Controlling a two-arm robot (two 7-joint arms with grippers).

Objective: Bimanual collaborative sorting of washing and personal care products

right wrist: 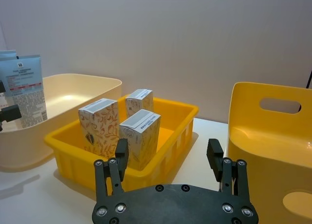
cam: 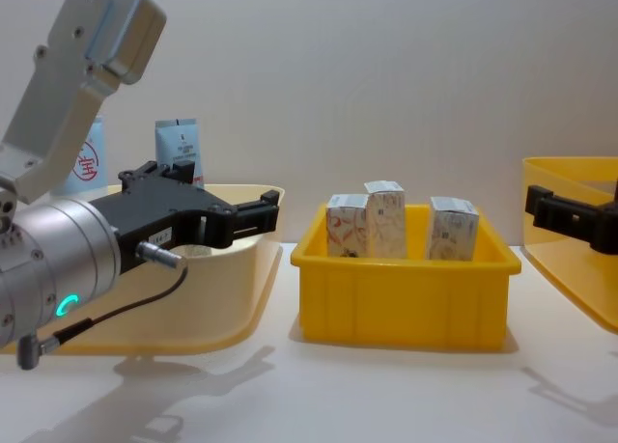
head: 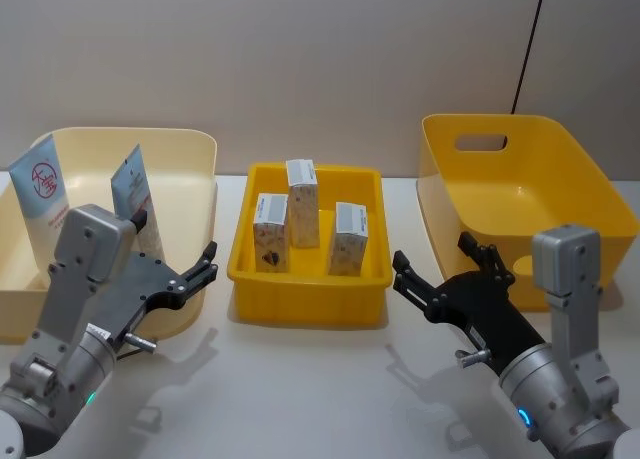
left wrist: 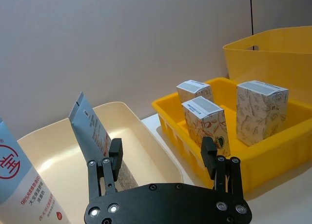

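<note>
The left pincer (head: 205, 262) hangs released, its fingers spread with nothing between them, over the near right wall of a cream bin (head: 190, 144). Just ahead of it and slightly to its left, a pale-blue tube (head: 133, 194) stands leaning inside that bin. Farther to the pincer's left, in the same bin, stands a second tube (head: 38, 179) bearing a round red mark.

Ahead and to the right of the left pincer, a shallow yellow tray (head: 305, 301) sits on the bench (head: 320, 399). It holds three small white patterned boxes, all upright. The left carton (head: 271, 232) is nearest this pincer. The rear carton (head: 302, 201) stands close beside it and farther back. The right carton (head: 349, 237) stands apart from both.

The right pincer (head: 435, 264) is also released and empty, held above the bench between the tray and a deep yellow bin (head: 530, 179). From this pincer the right carton is the closest box, ahead and to its left. The deep yellow bin, with a handle slot in its far wall, lies just to its right. In the chest view the left pincer (cam: 266, 211) points toward the tray from above the cream bin's rim.
</note>
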